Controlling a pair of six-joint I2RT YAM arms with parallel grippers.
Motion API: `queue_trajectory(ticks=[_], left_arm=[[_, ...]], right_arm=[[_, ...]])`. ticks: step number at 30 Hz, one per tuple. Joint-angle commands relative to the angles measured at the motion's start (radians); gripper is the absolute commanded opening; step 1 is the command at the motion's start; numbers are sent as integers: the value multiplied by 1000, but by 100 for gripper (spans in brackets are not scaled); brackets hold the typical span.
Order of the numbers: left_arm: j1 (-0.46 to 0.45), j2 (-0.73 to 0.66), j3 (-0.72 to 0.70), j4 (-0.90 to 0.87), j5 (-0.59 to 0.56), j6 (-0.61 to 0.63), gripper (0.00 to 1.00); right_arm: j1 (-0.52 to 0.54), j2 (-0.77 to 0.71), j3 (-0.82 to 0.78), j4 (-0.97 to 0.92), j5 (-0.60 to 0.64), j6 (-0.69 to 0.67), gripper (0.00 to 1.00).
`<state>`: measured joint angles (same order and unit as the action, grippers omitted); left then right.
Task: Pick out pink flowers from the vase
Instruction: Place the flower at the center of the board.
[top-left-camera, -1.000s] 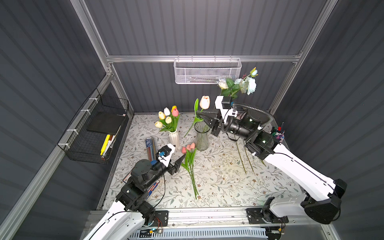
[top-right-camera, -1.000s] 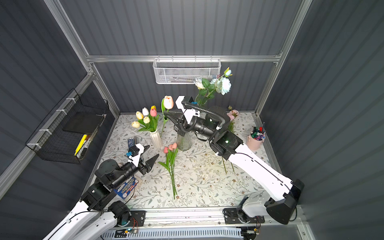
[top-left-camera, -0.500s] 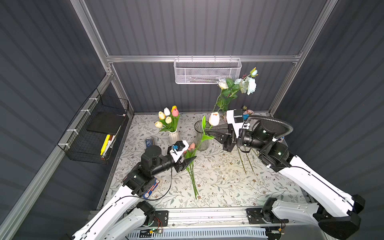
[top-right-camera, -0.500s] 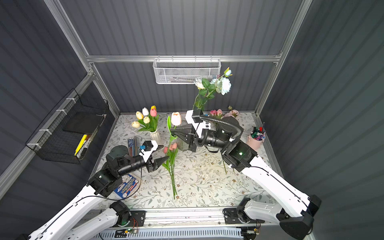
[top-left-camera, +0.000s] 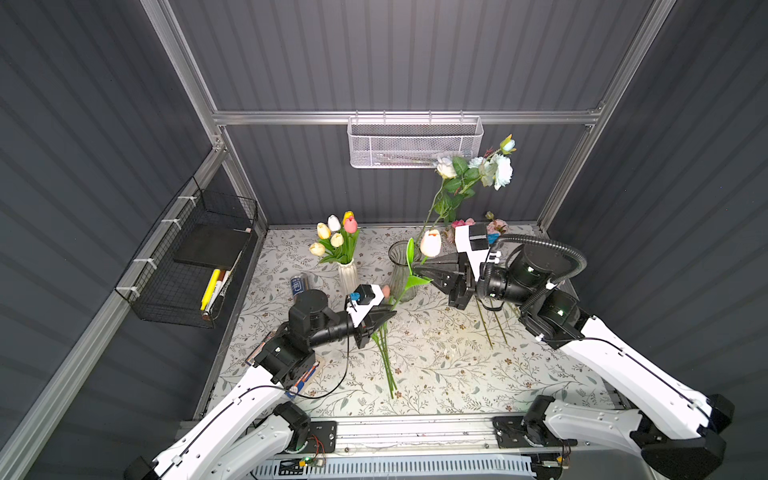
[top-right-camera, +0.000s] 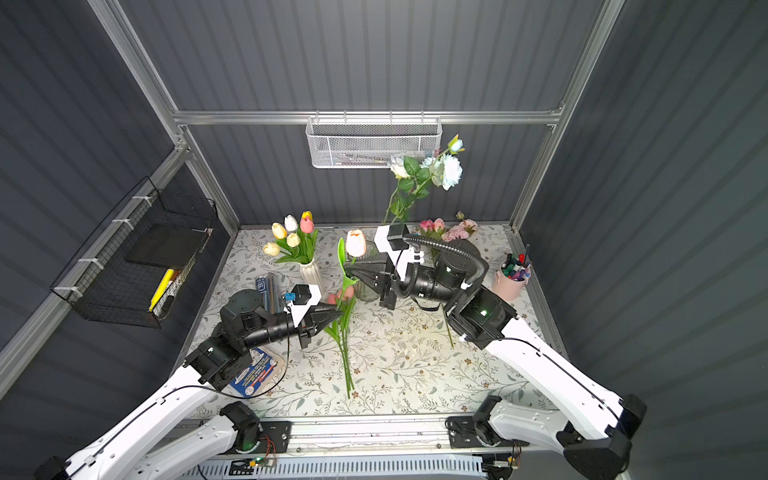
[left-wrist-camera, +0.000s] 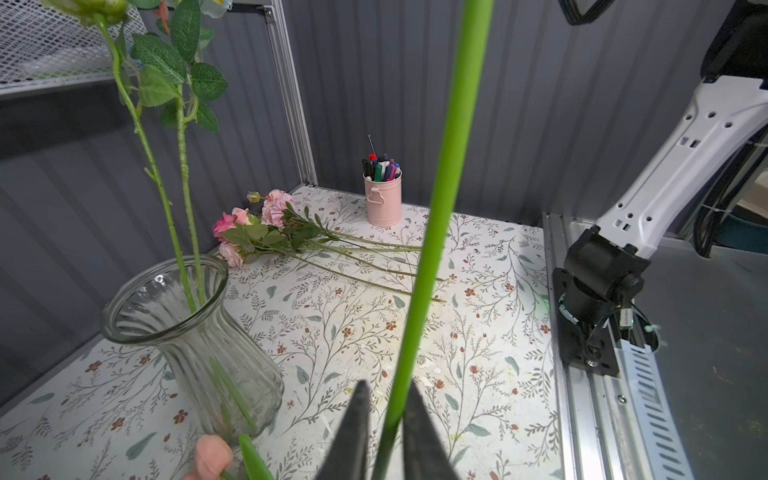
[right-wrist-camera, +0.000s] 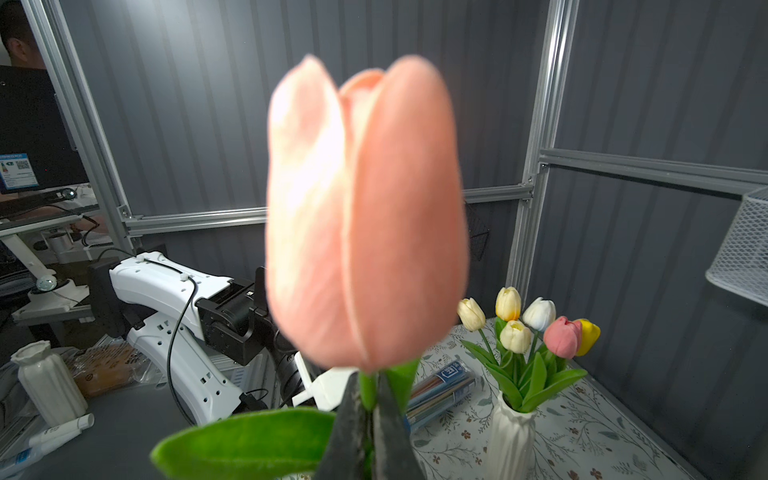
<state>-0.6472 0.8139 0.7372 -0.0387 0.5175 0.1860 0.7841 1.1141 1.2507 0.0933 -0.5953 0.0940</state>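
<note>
Left wrist: end effector (left-wrist-camera: 386, 401) now around stem (left-wrist-camera: 441, 199)

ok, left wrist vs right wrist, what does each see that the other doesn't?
Left wrist only: glass vase, pink flowers lying on the table, pink pen cup. Right wrist only: coral tulip bloom, white vase of mixed tulips, left arm. Shared: that floral table, and the tulip's green stem, with left gripper and right gripper each shut on it.

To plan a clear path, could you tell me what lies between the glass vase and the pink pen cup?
In the left wrist view, pink flowers lie flat on the table there.
</note>
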Motion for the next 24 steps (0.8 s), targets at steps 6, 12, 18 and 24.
queue_trajectory(ticks=[6,12,18,24], left_arm=[[-4,-40,-34,65,11,-20,0],[-4,-85,-85,130,-52,-105,0],[-4,-101,-152,276,-93,-243,0],[-4,-70,-178,395,-93,-343,0]], right_arm=[[1,-5,-18,40,74,5,34],[1,-62,-65,-19,223,23,58],[4,-66,-206,111,93,192,57],[51,17,-231,197,55,280,56]])
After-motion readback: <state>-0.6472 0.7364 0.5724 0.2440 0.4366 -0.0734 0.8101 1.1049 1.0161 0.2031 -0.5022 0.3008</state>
